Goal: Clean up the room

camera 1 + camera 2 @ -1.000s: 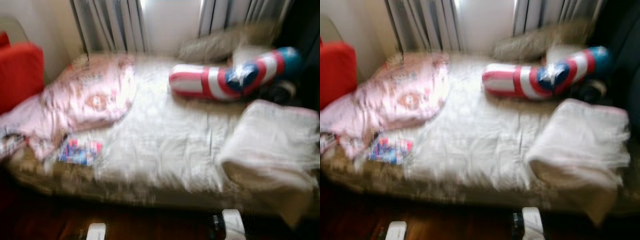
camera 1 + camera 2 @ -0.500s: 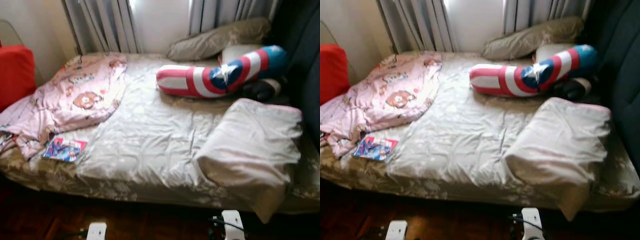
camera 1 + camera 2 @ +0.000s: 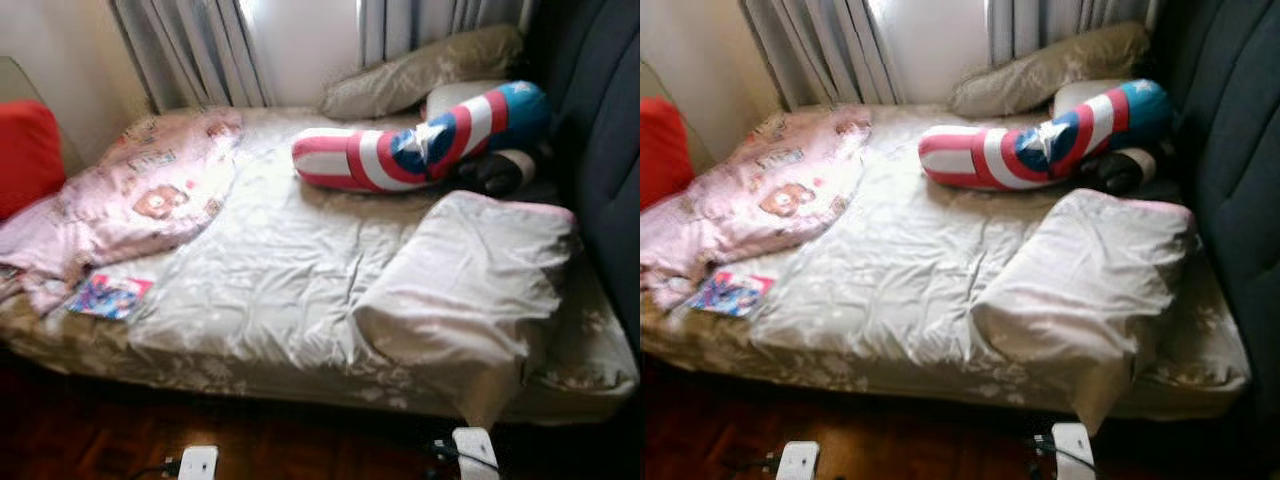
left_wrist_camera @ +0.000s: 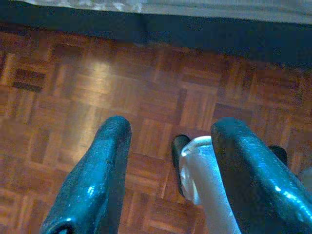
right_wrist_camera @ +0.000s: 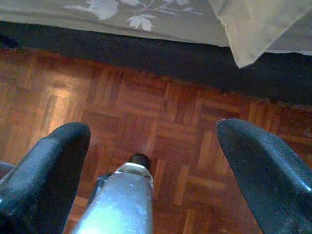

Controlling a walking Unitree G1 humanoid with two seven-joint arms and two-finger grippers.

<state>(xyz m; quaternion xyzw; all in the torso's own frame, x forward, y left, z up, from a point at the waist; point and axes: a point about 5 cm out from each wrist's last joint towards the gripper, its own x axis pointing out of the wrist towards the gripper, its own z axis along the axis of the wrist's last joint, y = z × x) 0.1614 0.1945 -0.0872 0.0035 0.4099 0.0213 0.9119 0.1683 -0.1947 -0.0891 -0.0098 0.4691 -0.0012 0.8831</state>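
Down at the bottom edge of the head view, both arms hang low over the parquet floor [image 4: 97, 83]. The left gripper [image 4: 168, 161] points at the wood with its two black fingers [image 4: 100, 170] parted and nothing between them; the right gripper [image 5: 153, 161] does the same, its fingers [image 5: 46, 165] spread wider still, empty, with the bed's floral skirt [image 5: 131, 17] and a hanging corner of pale cloth across the far side of that view. Just beyond, the bed [image 3: 250, 370] runs across the middle of the frame, its near edge patterned with leaves. At lower left on the mattress lies a small colourful booklet [image 3: 108, 296], flat, just beside the lower edge of a rumpled pink blanket [image 3: 140, 195] that spreads over the left part of the bed. The centre is a wrinkled grey sheet [image 3: 270, 270]. On the right, a folded pale duvet [image 3: 470, 280] sits near the front edge, one corner drooping over the side. Further back, a red, white and blue bolster [image 3: 420, 145] lies across the upper middle, with a dark object just beside its right end, too unclear to name. Behind it a drab pillow [image 3: 420, 70] leans by the curtains [image 3: 200, 50]. A red cushion [image 3: 30, 150] shows at far left, a dark headboard [image 3: 600, 150] at far right.
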